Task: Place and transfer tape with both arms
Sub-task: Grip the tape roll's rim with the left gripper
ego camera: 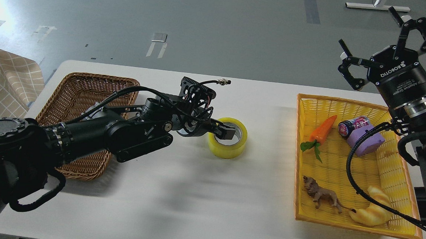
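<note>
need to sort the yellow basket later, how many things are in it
5: a carrot at the back left, a dark can and a purple container at the back, a lion front left, a croissant front right.

Black left arm (pixel 86 137) covers brown wicker basket's (pixel 85 86) interior; left tool (pixel 224 130) hides yellow tape roll's (pixel 227 144) near rim; grip unclear.

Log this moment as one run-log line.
left gripper: fingers on wall of yellow translucent tape roll on white table | right gripper: open, raised, empty
</note>
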